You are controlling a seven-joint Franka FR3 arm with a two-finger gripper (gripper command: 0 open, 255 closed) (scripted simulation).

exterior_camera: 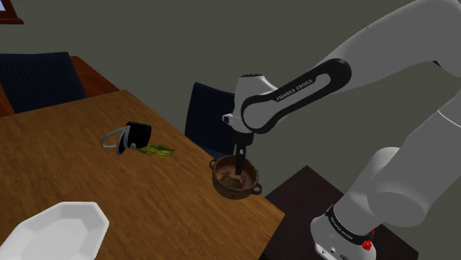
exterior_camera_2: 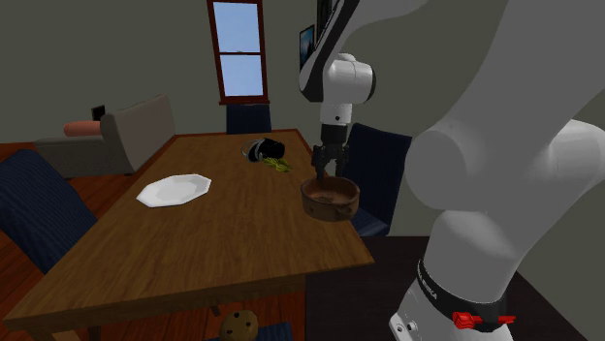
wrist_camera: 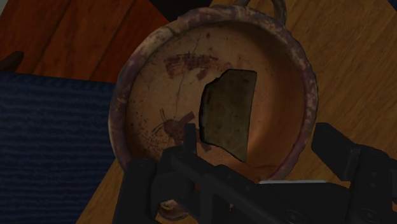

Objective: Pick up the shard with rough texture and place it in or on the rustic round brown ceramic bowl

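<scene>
The brown ceramic bowl (exterior_camera: 227, 187) with two small handles stands near the table edge closest to the stand. In the wrist view a dark, rough, grey-green shard (wrist_camera: 229, 114) lies inside the bowl (wrist_camera: 121, 108) against its worn tan floor. My gripper (exterior_camera: 238, 170) hangs straight down into the bowl's mouth. Its black fingers (wrist_camera: 188, 141) stand apart, with the shard below and between them, close to one finger, and neither clasps it. The second exterior view shows the gripper (exterior_camera_2: 325, 174) just over the bowl (exterior_camera_2: 330, 205).
A black headset (exterior_camera: 136, 136) lies mid-table beside a green scrap (exterior_camera: 156, 151). A white octagonal plate (exterior_camera: 52, 233) sits at the shoulder view's lower left. Dark blue chairs (exterior_camera: 210, 118) stand at the table edge behind the bowl. A sofa (exterior_camera_2: 136, 131) stands beyond the table.
</scene>
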